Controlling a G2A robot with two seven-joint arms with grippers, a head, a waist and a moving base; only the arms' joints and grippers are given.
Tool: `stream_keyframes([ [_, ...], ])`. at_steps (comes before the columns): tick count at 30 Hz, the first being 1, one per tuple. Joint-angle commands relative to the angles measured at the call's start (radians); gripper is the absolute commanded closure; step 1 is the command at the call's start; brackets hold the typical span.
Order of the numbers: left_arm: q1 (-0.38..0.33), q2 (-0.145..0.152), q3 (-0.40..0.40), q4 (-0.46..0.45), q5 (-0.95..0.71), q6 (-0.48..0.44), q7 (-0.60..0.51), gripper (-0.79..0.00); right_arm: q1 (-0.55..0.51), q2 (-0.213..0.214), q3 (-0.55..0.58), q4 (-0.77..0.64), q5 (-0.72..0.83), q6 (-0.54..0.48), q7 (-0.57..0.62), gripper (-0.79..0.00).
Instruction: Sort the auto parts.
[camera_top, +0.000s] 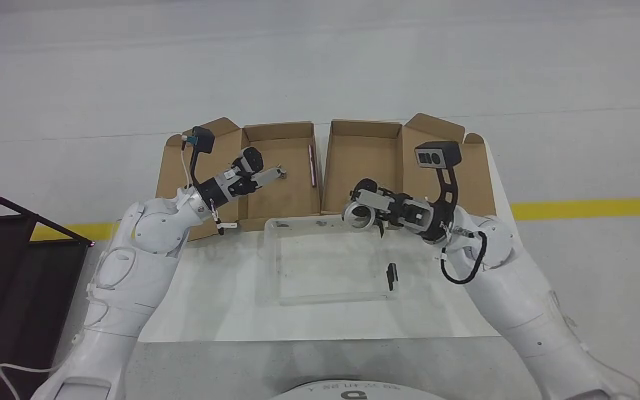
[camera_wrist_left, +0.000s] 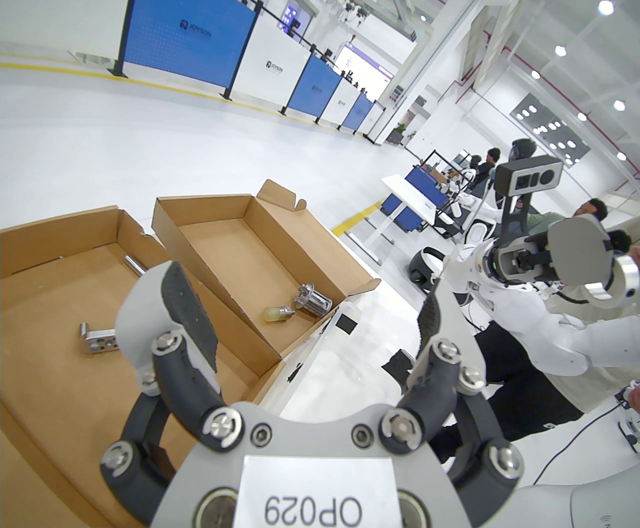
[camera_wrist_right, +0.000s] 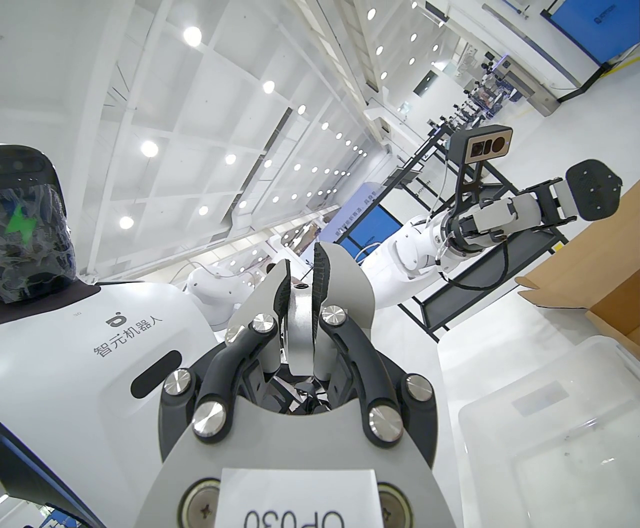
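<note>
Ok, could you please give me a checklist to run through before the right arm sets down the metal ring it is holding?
1. Right claw shut on the metal ring, pads on both sides: ok.
2. Left claw open and empty: ok.
3. Left claw over the left box, away from the right box: ok.
4. Bare floor in the right box beside the metal cylinder and the small yellowish part: ok.
5. Ring past the right box's front wall: cannot tell.
6. Which box suits the ring: cannot tell.
</note>
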Motion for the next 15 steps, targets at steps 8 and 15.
stream_keyframes([
  [8, 0.000, 0.000, 0.000, 0.000, 0.000, 0.000, 0.000, -0.785, -0.018, -0.011, 0.044, -0.041, -0.383, -0.026, -0.309, 0.000],
  [15, 0.000, 0.000, 0.000, 0.000, 0.000, 0.000, 0.000, -0.785, -0.058, -0.026, 0.024, -0.081, -0.596, 0.019, -0.526, 0.000],
])
